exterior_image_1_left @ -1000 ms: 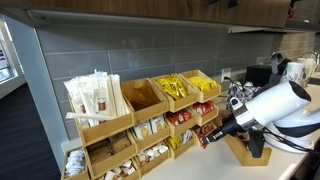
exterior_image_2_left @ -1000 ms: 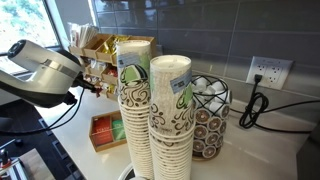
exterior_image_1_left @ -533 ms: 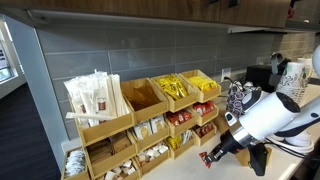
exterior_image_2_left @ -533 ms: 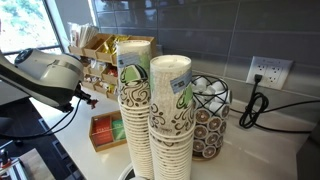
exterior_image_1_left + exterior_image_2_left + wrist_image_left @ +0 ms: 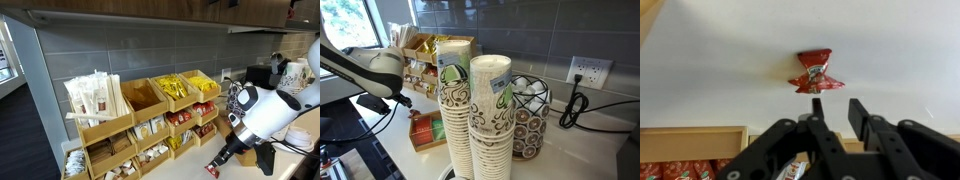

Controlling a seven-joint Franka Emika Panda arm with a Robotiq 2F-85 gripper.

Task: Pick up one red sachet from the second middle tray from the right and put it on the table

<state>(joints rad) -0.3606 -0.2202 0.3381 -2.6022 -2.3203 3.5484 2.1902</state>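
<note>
In the wrist view a red sachet [image 5: 815, 72], crumpled and with a white marking, lies on the pale cream table [image 5: 710, 70] just beyond my fingertips. My gripper [image 5: 837, 104] is open, its jaws apart with nothing between them. In an exterior view my gripper [image 5: 218, 165] hangs low over the table in front of the wooden trays, with the red sachet [image 5: 211, 170] at its tip. More red sachets [image 5: 182, 118] fill the middle tray second from the right. In an exterior view the arm [image 5: 380, 75] reaches down at the left, and the sachet is visible there.
The tiered wooden tray rack [image 5: 140, 125] holds yellow sachets [image 5: 175, 88] and white-brown packets [image 5: 95, 98]. A small wooden box [image 5: 425, 130] of red and green packets stands near tall paper cup stacks [image 5: 470, 110]. A wire pod holder [image 5: 528, 115] stands beside them.
The arm has swung down and away from the trays to the table. The red sachet, held between the jaws earlier, now lies on the table beyond the open jaws.
</note>
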